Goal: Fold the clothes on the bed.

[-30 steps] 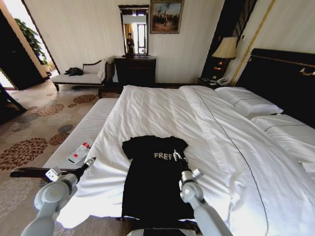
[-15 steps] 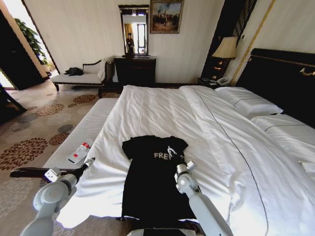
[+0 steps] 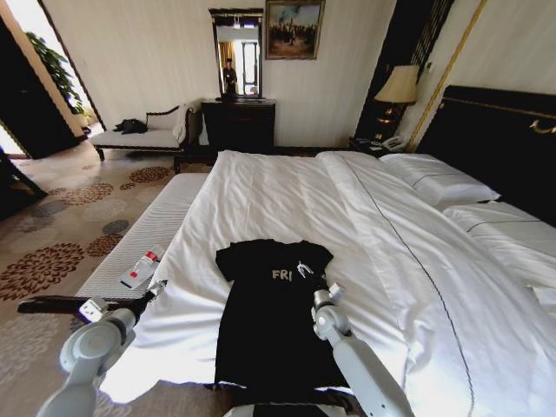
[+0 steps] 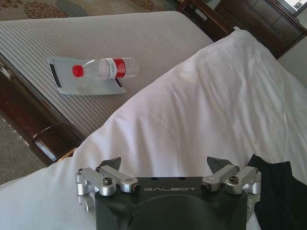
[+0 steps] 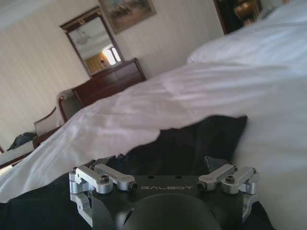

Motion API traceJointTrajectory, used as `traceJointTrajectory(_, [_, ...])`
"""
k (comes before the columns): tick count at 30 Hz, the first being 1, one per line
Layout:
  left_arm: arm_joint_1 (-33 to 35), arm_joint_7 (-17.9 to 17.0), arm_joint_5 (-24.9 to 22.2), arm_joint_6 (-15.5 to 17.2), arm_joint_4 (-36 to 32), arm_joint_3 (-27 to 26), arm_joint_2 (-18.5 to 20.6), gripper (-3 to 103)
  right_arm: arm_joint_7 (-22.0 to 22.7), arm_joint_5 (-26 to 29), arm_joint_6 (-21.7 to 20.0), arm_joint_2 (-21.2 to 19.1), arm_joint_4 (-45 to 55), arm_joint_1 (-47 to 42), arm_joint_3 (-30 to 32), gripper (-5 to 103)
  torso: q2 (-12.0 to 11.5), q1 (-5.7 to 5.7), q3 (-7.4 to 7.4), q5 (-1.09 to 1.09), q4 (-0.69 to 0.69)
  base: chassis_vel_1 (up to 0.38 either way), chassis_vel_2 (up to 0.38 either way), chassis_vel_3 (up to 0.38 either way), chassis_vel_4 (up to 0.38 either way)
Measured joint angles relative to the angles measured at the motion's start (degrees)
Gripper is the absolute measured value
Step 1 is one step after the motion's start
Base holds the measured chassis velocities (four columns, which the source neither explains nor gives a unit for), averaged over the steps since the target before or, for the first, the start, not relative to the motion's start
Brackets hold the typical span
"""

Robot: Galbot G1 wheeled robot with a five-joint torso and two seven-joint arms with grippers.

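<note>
The right gripper (image 3: pixel 303 269), spread wide and empty, had moved over the black T-shirt (image 3: pixel 265 326), leaving "FRI" readable.

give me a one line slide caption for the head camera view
Right gripper open over the chest lettering of the black T-shirt on the white bed; left gripper open beside the bed's edge.

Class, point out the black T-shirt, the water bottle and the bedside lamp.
T-shirt (image 3: pixel 261 330), head view, its middle.
Water bottle (image 4: pixel 108 68), left wrist view, its label.
Lamp (image 3: pixel 399 85), head view, its shade.
</note>
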Motion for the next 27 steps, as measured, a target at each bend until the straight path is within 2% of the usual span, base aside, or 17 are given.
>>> traceJointTrajectory(1, [0.00,0.00,0.00,0.00,0.00,0.00,0.00,100,0.00,0.00,0.00,0.00,0.00,0.00,0.00,100,0.00,0.00,0.00,0.00,0.00,0.000,0.000,0.000,0.000])
traceJointTrajectory(3, [-0.01,0.00,0.25,-0.02,0.04,0.07,0.00,100,-0.57,-3.26,0.85,-0.18,1.23,-0.29,-0.69,100,0.00,0.00,0.00,0.00,0.01,0.000,0.000,0.000,0.000])
traceJointTrajectory(4, [-0.01,0.02,0.45,-0.07,0.08,0.10,0.02,100,-1.11,-7.02,1.68,-0.57,2.55,-0.49,-1.97,100,0.00,0.00,0.00,-0.01,0.01,0.000,0.000,0.000,0.000])
traceJointTrajectory(6, [0.00,0.02,0.48,-0.08,0.09,0.10,0.04,100,-1.28,-8.14,1.92,-0.76,2.88,-0.50,-2.56,100,0.00,0.00,0.00,-0.01,0.01,0.000,0.000,0.000,0.000])
traceJointTrajectory(8, [0.02,0.04,0.53,-0.11,0.09,0.09,0.18,100,-1.43,-12.09,2.29,-1.34,3.19,-0.38,-5.56,100,0.00,0.00,0.00,-0.01,0.01,0.000,0.000,0.000,0.000])
traceJointTrajectory(11, [0.08,0.04,0.53,-0.12,0.09,0.01,0.25,100,-0.39,-15.53,1.58,-1.36,1.75,0.20,-7.81,100,0.00,0.00,-0.01,-0.01,0.02,0.000,0.000,0.000,0.000])
traceJointTrajectory(14, [0.28,0.04,0.54,-0.13,0.09,-0.28,0.39,100,1.99,-22.29,0.10,-0.62,-2.46,1.65,-10.72,100,0.00,0.00,0.00,-0.01,0.02,0.000,0.000,0.000,0.000])
traceJointTrajectory(19, [0.33,0.05,0.54,-0.20,0.46,-0.60,0.49,100,5.49,-24.29,-3.06,0.11,-5.57,3.48,-12.65,100,0.00,0.00,0.00,-0.01,0.02,0.000,0.000,0.000,0.000])
traceJointTrajectory(26, [-0.05,0.08,0.79,-0.34,1.08,-0.39,0.36,100,6.90,-26.07,-4.49,0.26,-7.86,4.26,-12.78,103,0.00,0.00,0.00,-0.01,0.02,0.000,0.000,0.000,0.000])
traceJointTrajectory(27, [-0.13,0.09,0.88,-0.36,1.19,-0.31,0.33,100,7.01,-26.06,-4.60,0.27,-8.01,4.26,-12.75,100,0.00,0.00,0.00,0.00,0.01,0.000,0.000,0.000,0.000])
